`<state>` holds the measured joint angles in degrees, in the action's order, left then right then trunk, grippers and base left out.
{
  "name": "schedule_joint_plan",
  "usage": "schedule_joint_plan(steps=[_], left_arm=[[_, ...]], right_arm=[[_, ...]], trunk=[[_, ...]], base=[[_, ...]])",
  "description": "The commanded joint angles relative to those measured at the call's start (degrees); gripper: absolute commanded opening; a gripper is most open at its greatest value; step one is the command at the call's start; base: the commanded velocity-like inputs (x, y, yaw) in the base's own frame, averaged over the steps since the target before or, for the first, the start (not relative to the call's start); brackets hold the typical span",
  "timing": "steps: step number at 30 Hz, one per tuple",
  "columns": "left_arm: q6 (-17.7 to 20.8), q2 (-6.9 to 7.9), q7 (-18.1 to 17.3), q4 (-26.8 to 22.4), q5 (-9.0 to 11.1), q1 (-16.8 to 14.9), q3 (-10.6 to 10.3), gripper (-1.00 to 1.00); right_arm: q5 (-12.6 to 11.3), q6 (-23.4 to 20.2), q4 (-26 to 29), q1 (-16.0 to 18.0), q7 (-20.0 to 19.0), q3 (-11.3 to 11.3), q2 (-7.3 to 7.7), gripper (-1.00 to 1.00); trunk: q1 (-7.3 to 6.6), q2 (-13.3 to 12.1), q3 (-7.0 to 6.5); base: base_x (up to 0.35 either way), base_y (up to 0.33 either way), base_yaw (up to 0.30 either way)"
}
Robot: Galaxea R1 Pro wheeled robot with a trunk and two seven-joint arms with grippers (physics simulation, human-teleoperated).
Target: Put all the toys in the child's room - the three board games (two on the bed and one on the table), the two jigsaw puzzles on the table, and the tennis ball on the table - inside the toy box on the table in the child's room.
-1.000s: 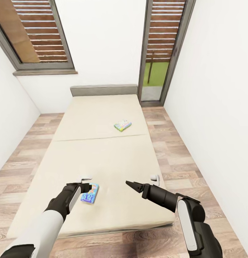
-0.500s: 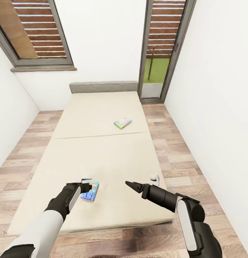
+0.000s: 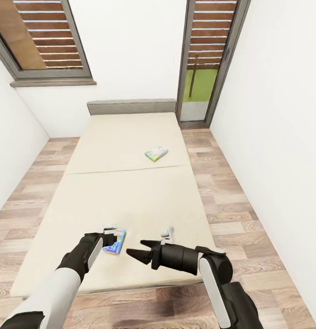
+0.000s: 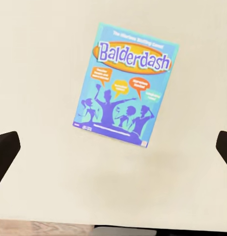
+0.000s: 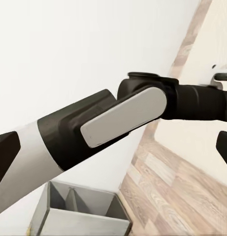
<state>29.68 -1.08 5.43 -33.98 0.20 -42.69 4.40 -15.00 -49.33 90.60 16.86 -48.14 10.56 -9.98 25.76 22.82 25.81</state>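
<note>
Two board games lie on the beige bed [image 3: 130, 196]. A blue Balderdash box [image 3: 115, 241] [image 4: 125, 83] lies flat near the foot of the bed. A second colourful box [image 3: 156, 153] lies further up, right of the middle. My left gripper [image 3: 111, 236] [image 4: 113, 150] hovers open over the blue box's near-left edge, with fingertips [image 4: 5, 152] spread wide and nothing held. My right gripper [image 3: 136, 249] [image 5: 113, 147] stands open just right of the blue box, pointing at it, apart from it. The table, toy box, jigsaw puzzles and tennis ball are out of view.
Wood-plank floor [image 3: 231, 192] runs along both sides of the bed. A white wall [image 3: 276, 137] stands close on the right. A window [image 3: 44, 41] and a glass door [image 3: 203, 68] are behind the headboard. The right wrist view shows my left arm [image 5: 118, 118] and a grey divided bin [image 5: 83, 214].
My right arm has swung left across the foot of the bed to beside the blue box. The left gripper holds its place. The head view has shifted slightly.
</note>
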Motion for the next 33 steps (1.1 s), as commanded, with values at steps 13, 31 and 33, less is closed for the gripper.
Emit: schedule_joint_plan(steps=[13,31,33], left_arm=[[0.55,-0.02,-0.02,-0.21,0.07,-0.02,0.31,1.0],[0.56,-0.07,0.1,-0.21,0.07,-0.02,0.26,1.0],[0.56,-0.08,0.11,-0.26,0.07,-0.02,0.25,1.0]], right_arm=[[-1.01,1.36,0.1,0.53,3.76,3.51,-0.02,1.0],[-1.16,0.83,0.06,0.39,1.69,-3.6,-0.02,1.0],[-1.17,0.84,0.06,0.24,0.67,-4.59,-0.02,1.0]], trunk=[[0.03,0.1,1.32],[0.03,0.1,3.02],[0.03,0.1,3.21]], base=[[0.0,0.0,0.0],[0.0,0.0,0.0],[0.0,0.0,0.0]])
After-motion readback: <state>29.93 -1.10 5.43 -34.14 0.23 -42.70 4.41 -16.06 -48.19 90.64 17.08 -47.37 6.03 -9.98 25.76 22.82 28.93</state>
